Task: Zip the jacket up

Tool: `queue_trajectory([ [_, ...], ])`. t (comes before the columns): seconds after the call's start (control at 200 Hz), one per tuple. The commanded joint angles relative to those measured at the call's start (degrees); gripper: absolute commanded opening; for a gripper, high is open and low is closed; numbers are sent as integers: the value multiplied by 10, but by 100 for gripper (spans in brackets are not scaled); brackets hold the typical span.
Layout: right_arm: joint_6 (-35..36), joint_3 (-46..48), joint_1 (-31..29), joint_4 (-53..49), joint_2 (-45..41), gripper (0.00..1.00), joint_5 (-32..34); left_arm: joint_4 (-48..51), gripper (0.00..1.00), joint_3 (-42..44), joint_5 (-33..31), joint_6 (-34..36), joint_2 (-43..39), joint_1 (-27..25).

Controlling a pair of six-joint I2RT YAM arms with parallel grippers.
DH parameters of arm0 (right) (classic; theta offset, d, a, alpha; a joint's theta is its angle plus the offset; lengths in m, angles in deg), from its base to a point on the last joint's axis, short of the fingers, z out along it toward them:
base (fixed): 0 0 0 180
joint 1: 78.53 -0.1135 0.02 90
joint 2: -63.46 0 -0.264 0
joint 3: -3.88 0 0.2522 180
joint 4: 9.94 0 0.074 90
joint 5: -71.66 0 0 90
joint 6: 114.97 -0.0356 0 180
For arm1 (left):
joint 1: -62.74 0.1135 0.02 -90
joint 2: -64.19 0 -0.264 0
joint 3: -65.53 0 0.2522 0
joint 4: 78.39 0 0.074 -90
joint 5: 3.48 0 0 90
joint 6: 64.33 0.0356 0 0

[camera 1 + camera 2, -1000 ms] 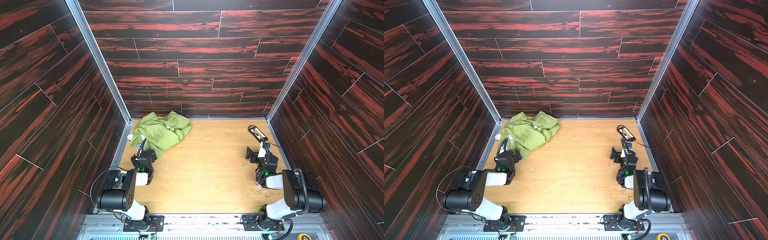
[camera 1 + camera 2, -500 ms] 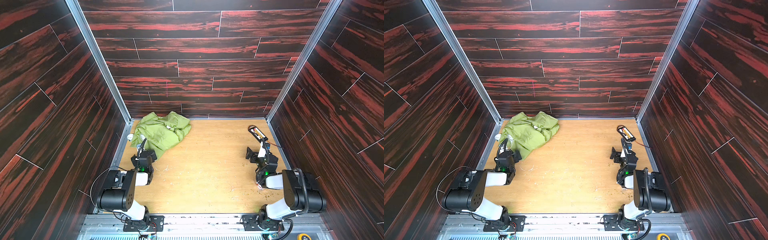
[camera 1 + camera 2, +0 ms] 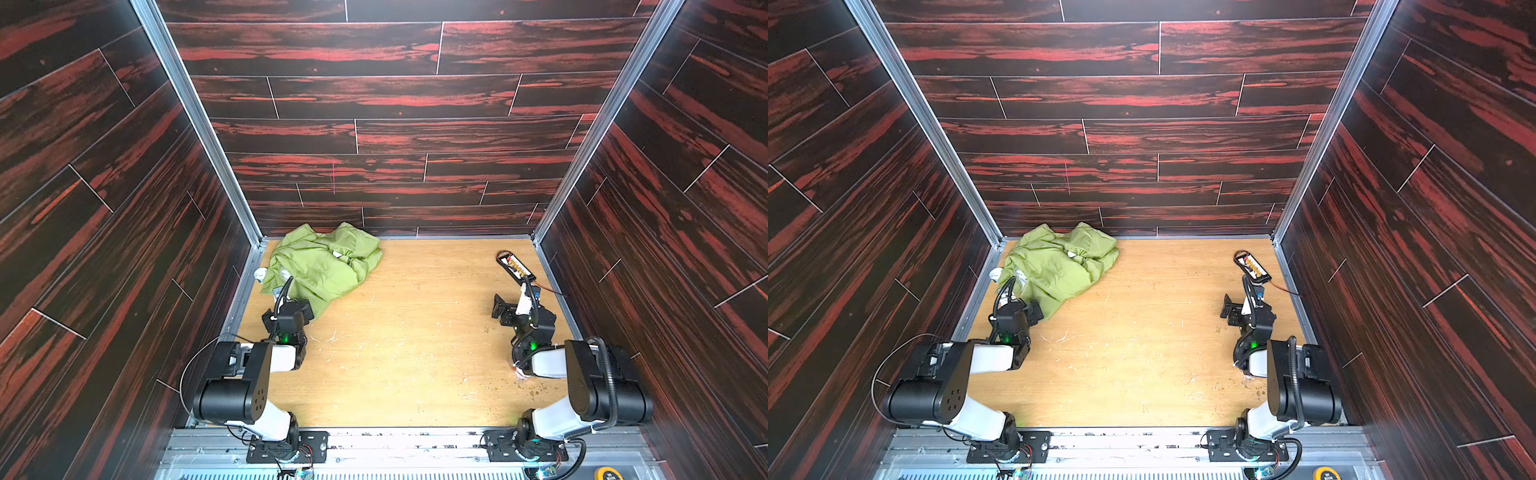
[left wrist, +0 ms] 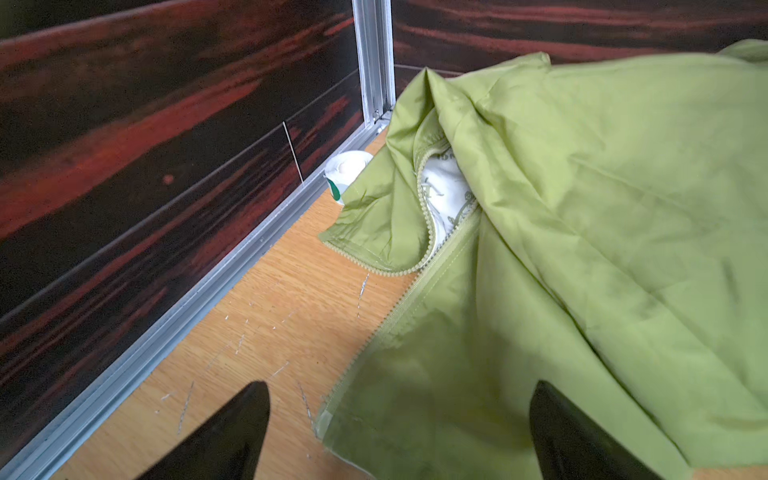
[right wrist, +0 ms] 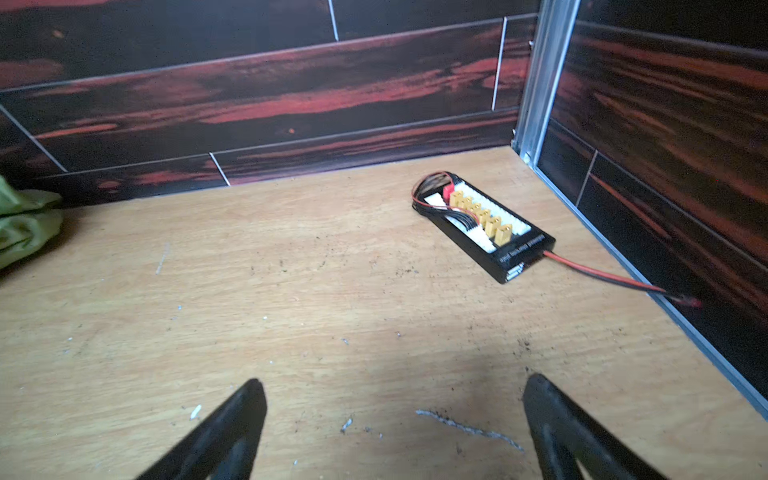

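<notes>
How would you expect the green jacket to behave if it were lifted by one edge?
The jacket lies crumpled in deep folds, so it would probably hang limp, not hold shape. Its thin fabric looks light, so a push would likely bunch it. The unzipped zipper edges curl apart and may swing separately.
</notes>
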State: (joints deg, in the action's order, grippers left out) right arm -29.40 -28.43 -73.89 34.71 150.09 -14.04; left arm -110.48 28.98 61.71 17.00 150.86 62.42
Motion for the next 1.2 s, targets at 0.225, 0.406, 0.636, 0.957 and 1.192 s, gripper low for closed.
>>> queue_trajectory([
  [0.225, -137, -172, 6, -440, -210, 99, 102, 415, 100, -193, 29, -62, -197, 3],
  [0.406, -198, -329, 16, -650, -185, 99, -43, 514, 100, -259, 50, -182, -233, 4],
  [0.636, -293, -428, 25, -770, -108, 99, -78, 605, 100, -352, 103, -279, -184, 6],
  [0.957, -333, -499, 61, -829, -44, 69, -291, 765, 81, -577, 220, -341, 21, 46],
  [1.192, -303, -536, 12, -878, -35, 67, -300, 813, 79, -681, 224, -352, 155, 80],
])
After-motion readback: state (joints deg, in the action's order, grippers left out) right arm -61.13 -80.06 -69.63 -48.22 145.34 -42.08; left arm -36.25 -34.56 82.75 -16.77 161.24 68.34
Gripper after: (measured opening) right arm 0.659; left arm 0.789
